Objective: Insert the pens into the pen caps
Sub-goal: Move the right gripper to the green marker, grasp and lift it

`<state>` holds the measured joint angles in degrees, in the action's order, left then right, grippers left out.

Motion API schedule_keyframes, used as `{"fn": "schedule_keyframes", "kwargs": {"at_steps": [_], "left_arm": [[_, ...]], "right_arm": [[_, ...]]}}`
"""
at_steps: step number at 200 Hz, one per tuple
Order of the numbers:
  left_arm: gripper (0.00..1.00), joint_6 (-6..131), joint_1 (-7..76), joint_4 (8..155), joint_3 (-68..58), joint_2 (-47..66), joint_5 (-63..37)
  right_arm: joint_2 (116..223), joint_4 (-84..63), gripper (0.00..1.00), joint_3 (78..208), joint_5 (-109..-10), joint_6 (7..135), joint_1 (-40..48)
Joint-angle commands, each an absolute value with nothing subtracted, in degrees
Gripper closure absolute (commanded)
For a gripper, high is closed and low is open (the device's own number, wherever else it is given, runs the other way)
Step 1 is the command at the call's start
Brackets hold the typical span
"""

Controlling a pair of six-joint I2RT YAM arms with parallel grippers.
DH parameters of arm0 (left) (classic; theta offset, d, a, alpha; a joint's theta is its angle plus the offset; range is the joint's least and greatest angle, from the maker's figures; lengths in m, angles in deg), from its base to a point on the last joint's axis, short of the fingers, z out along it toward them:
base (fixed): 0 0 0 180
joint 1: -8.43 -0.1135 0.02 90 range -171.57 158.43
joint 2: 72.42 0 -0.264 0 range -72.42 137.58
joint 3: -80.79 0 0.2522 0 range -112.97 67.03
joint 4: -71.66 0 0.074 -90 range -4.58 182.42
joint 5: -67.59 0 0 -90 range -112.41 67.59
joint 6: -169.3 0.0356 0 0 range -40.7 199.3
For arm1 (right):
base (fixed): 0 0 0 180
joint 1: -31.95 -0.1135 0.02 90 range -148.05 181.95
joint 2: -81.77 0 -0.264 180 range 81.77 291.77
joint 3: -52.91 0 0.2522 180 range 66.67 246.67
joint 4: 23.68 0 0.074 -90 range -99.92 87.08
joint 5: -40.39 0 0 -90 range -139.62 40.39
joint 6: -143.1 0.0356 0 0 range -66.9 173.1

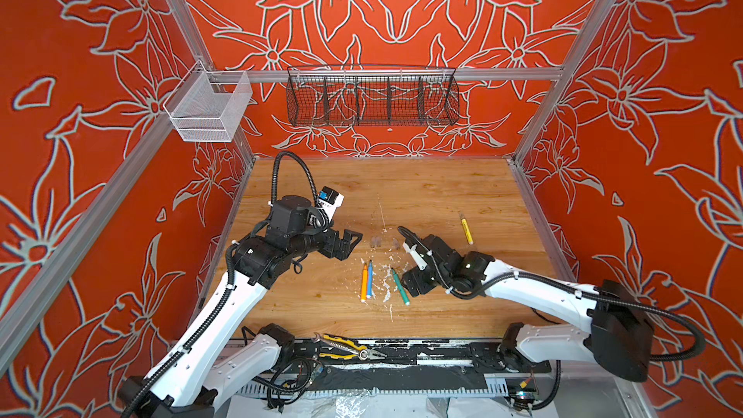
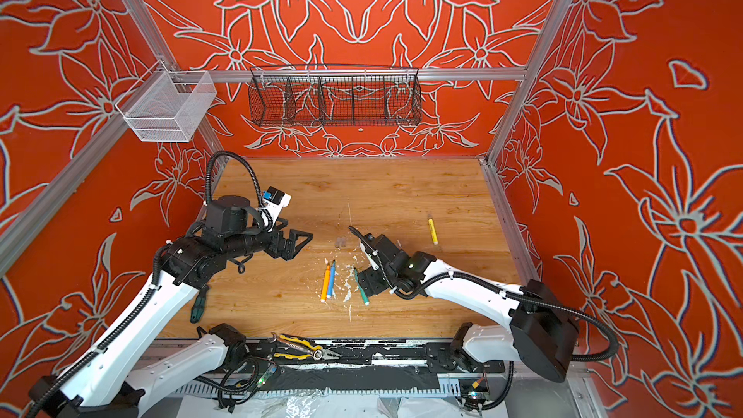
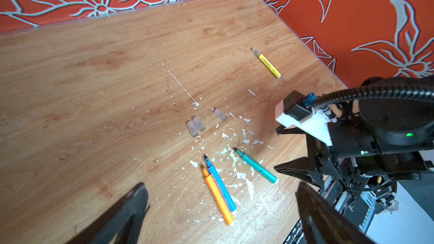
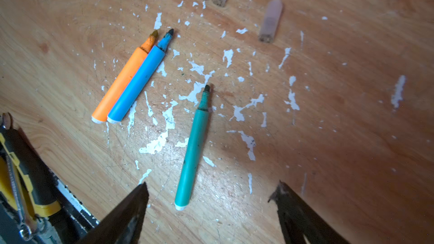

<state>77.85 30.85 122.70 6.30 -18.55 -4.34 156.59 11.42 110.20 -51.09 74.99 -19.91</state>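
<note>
Right wrist view showed the slim orange marker pen (image 4: 122,83), blue pen (image 4: 138,83) and green pen (image 4: 193,151) lying bare-tipped on the wooden desk (image 4: 352,137), three clear plastic caps (image 4: 270,19) loose nearby. The yellow pen (image 3: 267,63), well apart, looked capped. Left end effector (image 1: 350,244) and right end effector (image 4: 211,185) gaped empty.

high top views look down; close wrist views share green pen (image 3: 257,165).

Two touching pens (image 1: 364,285) lie toward the front edge of the tabletop (image 1: 422,186), a third pen (image 1: 400,287) just right of them. Behind them lie paired caps (image 1: 376,241) and a lone cap (image 1: 396,244); a fourth pen (image 1: 466,228) lies toward the right edge.
</note>
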Motion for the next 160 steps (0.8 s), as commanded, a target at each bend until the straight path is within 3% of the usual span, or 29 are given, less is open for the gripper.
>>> {"fn": "schedule_keyframes", "kwargs": {"at_steps": [1, 62, 143, 160], "left_arm": [[0.03, 78.7, 30.5, 122.6, 6.2, -18.4, -2.3], [0.03, 78.8, 30.4, 122.3, 7.4, -20.7, -5.5], [0.03, 78.9, 30.0, 121.7, 9.1, -22.8, -6.0], [0.03, 78.9, 29.9, 121.6, 9.2, -23.0, -6.0]], "right_arm": [[161.2, 9.1, 0.23, 111.9, -47.5, 80.6, -22.6], [174.0, 14.3, 0.46, 120.1, -42.0, 85.9, -27.5], [179.5, 20.5, 0.57, 121.4, -40.6, 89.0, -29.1], [179.8, 20.3, 0.63, 121.1, -41.4, 88.9, -29.1]]}}
